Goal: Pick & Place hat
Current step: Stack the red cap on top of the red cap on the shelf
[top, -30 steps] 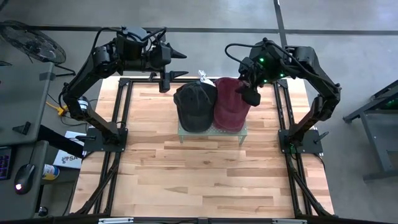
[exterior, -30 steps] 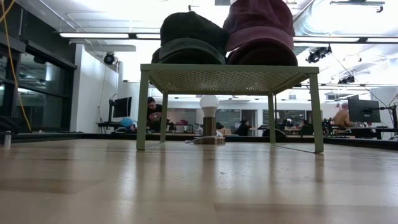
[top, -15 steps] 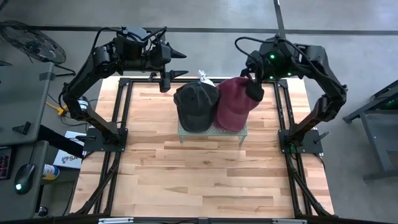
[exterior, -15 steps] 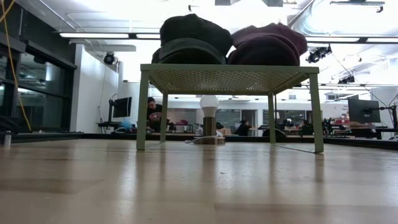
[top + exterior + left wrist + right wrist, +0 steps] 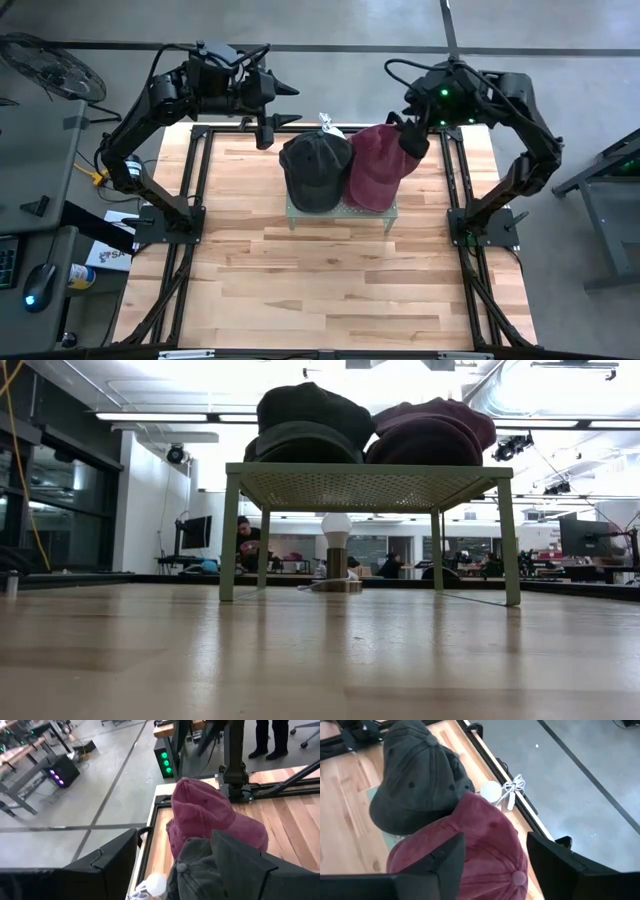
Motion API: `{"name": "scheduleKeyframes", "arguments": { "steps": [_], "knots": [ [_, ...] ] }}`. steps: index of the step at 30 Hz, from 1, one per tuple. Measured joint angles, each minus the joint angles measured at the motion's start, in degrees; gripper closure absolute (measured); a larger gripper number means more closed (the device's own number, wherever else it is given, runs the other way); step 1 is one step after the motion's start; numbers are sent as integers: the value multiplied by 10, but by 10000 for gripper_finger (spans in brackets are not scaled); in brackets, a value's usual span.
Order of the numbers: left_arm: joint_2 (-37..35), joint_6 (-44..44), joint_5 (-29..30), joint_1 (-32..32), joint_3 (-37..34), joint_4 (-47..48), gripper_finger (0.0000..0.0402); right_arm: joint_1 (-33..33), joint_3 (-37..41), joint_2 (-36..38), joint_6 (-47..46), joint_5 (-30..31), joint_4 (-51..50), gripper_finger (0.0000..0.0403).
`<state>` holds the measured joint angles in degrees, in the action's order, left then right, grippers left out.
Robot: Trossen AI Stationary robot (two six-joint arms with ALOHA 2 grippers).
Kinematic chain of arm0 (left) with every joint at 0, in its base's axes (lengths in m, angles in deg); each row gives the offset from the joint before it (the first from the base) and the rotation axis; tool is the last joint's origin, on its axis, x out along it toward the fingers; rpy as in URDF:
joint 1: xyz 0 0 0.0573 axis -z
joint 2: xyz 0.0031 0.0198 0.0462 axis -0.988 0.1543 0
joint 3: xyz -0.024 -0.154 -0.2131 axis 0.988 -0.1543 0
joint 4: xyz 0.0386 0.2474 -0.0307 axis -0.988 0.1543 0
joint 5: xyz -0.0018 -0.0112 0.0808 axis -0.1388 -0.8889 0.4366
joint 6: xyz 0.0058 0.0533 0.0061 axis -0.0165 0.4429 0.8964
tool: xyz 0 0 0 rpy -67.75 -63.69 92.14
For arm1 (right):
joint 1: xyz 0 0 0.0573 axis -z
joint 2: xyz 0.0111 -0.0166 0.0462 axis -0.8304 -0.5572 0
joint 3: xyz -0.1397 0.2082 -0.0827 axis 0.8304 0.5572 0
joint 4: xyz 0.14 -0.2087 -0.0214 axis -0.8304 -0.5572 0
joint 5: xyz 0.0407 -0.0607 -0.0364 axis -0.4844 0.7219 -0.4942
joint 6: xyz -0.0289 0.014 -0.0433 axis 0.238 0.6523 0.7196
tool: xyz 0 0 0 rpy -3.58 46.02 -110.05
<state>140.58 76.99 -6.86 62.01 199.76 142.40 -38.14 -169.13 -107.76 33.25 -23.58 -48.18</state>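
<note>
The right claw (image 5: 412, 141) hangs at the far right edge of the maroon fabric baseball cap (image 5: 377, 166), its two dark fingers (image 5: 445, 857) spread open to either side of the cap's crown in the right wrist view, with nothing pinched between them. I cannot tell whether the fingers brush the cloth or stand just clear of it. The left claw (image 5: 283, 104) waits over the far edge of the bench, left of centre, open and empty, above and just beside the black cap.

The maroon cap sits on the right half of a small pale green perforated metal stand (image 5: 366, 211) near the far middle of the light wooden slatted bench (image 5: 320, 280), touching the faded black fabric baseball cap (image 5: 315, 170) that takes the left half.

The likely trouble is the soft crown. In the low view the maroon cap (image 5: 425, 432) looks slumped and lower than the black cap (image 5: 306, 422), so fingers closing on it may gather only a fold of cloth and let it slide out. Because the two caps press together, a pull could also drag the black one off the stand. The maroon cap reaches the stand's right edge, so a nudge might tip it off.

The maroon cap is velvety, panel-stitched, with a matching button (image 5: 519, 878) on top; its brim points towards the near side.
</note>
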Motion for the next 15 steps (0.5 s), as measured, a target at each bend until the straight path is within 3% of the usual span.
{"name": "scheduleKeyframes", "arguments": {
  "steps": [5, 10, 15],
  "knots": [
    [-2, -4, 5, 0, 0, 30, 154, 0, 0, 7, -9, 5, -1, 262],
    [-2, -13, 7, 0, 0, 48, 154, 0, 0, 5, -47, 33, 0, 382],
    [-3, -14, 14, 0, 0, 62, 154, 0, 7, 6, -100, 39, 1, 393]
  ]
}}
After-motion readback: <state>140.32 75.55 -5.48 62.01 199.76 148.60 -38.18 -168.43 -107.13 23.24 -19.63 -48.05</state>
